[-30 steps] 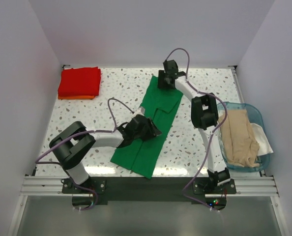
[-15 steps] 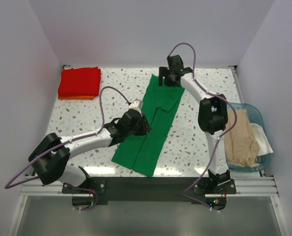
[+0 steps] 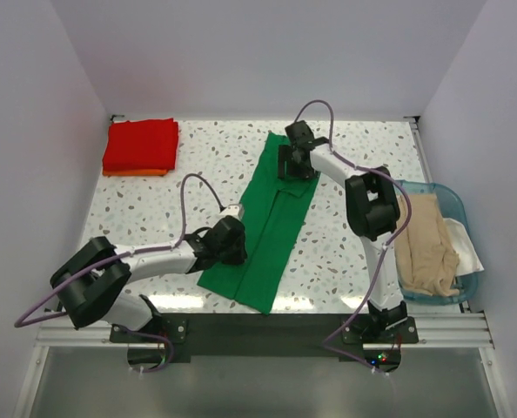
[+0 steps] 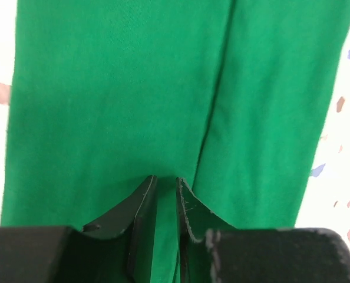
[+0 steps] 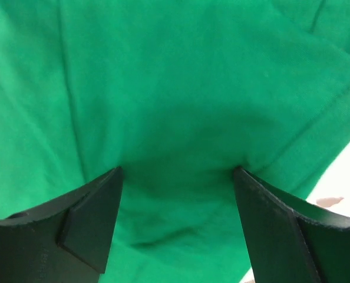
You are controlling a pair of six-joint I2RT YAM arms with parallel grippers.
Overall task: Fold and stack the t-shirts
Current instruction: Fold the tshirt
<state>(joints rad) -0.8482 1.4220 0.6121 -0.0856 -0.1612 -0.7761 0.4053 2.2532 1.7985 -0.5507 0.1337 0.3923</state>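
I log: red t-shirt (image 3: 140, 144) stacked on orange t-shirt (image 3: 135, 172); green t-shirt (image 3: 271, 226) half-folded; beige t-shirt (image 3: 424, 239) unfolded, right of it. Right gripper (image 5: 178, 171) released; left gripper (image 4: 165, 178) nearly closed, grasp unclear.

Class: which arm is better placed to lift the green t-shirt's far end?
Likely right: the right hand, open, is over the green t-shirt's far end; the left hand is at its near half.

A translucent blue basket (image 3: 437, 188) sat at the right edge of my speckled table (image 3: 154, 209), and plain white walls (image 3: 241, 52) closed in three sides.
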